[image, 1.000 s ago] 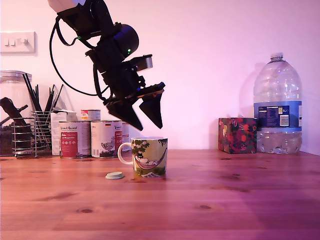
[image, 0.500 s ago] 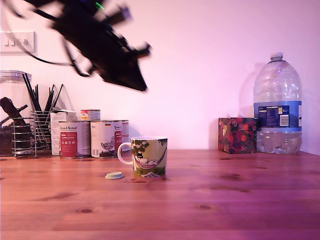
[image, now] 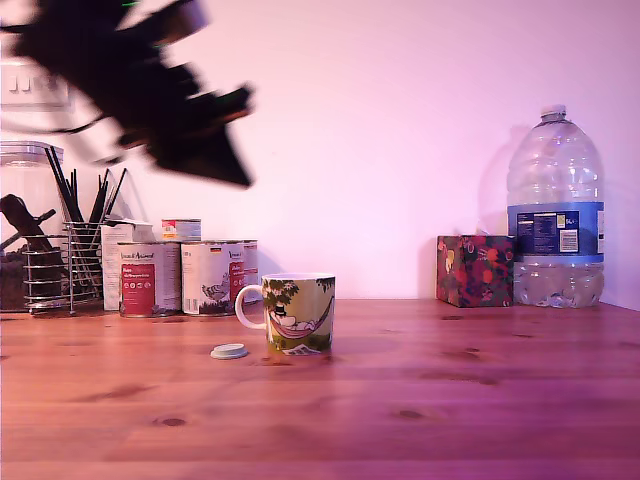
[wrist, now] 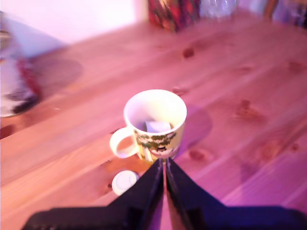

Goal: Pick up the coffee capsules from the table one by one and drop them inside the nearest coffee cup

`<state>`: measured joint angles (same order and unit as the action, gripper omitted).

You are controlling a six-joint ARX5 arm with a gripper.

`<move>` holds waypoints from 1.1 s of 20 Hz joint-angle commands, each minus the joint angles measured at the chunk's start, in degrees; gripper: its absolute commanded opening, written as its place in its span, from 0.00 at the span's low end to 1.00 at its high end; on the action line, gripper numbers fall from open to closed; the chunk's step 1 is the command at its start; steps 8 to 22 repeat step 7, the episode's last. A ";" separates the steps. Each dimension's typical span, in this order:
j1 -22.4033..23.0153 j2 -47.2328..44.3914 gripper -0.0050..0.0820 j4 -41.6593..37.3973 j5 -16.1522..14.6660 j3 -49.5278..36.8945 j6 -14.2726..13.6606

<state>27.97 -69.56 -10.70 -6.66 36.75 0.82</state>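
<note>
One capsule [wrist: 157,126] lies inside the coffee cup [image: 298,312]; another coffee capsule [image: 229,351] sits on the table [image: 450,390] just beside the handle. The gripper [wrist: 164,178] — fingers pressed together, empty — hangs high above, so the next pick likely calls for spreading and descending onto it.

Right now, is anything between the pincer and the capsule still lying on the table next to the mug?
Nothing visible blocks it. The pincer hangs in the air, its jaws together, and the capsule lies in the open on the table, on the handle side of the mug. The mug stands close beside it, so a descent needs to clear its handle.
</note>
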 commanded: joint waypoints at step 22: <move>-0.26 7.43 0.03 1.20 0.55 -5.90 2.27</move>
